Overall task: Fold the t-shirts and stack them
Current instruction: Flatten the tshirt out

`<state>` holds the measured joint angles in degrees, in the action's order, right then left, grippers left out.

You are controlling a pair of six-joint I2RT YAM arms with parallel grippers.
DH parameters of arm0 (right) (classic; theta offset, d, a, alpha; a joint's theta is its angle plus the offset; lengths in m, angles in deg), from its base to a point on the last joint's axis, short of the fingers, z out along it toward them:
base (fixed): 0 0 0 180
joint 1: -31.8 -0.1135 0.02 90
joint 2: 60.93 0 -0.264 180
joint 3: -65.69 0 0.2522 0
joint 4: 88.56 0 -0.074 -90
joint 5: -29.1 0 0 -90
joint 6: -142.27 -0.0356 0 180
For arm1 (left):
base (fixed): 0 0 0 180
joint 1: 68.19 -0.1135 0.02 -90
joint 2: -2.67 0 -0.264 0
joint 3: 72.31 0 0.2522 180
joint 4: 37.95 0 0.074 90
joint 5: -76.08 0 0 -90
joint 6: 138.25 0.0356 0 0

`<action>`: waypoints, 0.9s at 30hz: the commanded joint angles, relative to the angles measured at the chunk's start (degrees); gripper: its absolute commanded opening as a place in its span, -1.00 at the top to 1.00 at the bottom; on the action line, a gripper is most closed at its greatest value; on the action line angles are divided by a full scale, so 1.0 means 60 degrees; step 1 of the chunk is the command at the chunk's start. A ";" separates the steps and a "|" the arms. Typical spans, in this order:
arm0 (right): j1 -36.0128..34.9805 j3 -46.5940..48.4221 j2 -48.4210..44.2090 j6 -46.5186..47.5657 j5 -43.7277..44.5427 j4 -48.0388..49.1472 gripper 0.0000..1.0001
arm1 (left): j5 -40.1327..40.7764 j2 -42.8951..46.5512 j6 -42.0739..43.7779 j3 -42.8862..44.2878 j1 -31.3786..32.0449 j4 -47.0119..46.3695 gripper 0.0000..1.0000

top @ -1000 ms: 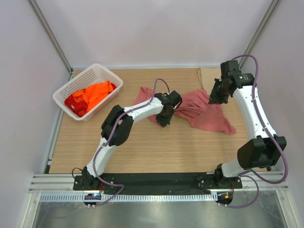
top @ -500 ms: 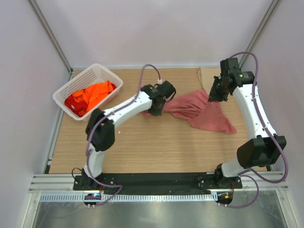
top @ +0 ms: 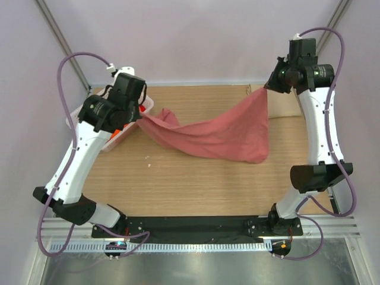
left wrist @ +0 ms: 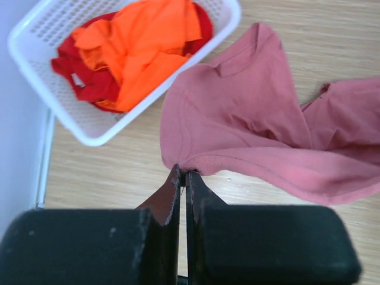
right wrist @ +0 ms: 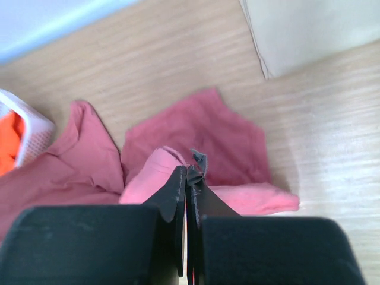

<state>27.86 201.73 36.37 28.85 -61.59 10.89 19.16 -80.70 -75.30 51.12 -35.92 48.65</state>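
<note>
The salmon-pink t-shirt (top: 219,133) hangs stretched in the air between my two grippers, sagging over the wooden table (top: 178,178). My left gripper (top: 141,119) is shut on its left edge, high up near the basket; the left wrist view shows its jaws (left wrist: 183,173) pinching the hem of the pink shirt (left wrist: 237,119). My right gripper (top: 266,89) is shut on the shirt's right corner at the back right; in the right wrist view it (right wrist: 189,172) pinches a fold of pink cloth (right wrist: 196,136). Orange (left wrist: 148,41) and red (left wrist: 77,80) t-shirts lie in the basket.
A white lattice basket (left wrist: 95,133) stands at the back left, partly hidden by my left arm in the top view (top: 77,116). A pale flat sheet (right wrist: 309,29) lies at the back right corner of the table. A metal rail runs along the table's left edge.
Both grippers rose and moved apart. The left gripper swung from the table's middle to the back left with the shirt's edge, lifting and stretching the pink shirt off the table.
</note>
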 commanded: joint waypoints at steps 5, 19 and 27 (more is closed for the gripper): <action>0.1023 0.0775 -0.1198 -0.0945 -0.0368 0.1604 0.97 | 0.1121 0.1208 -0.0589 0.0749 -0.0545 0.1044 0.99; 0.1053 0.1238 -0.1980 -0.1092 0.0466 0.5579 0.97 | 0.1943 0.1036 0.1196 0.1217 -0.1290 -0.4007 0.99; 0.1053 0.2809 -0.1069 -0.0507 0.0481 0.5945 0.97 | 0.1519 -0.1395 0.2048 0.4410 -0.1774 -0.4992 1.00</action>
<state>33.89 216.31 30.10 23.82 -60.98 41.10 28.23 -87.15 -65.40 71.84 -45.25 25.31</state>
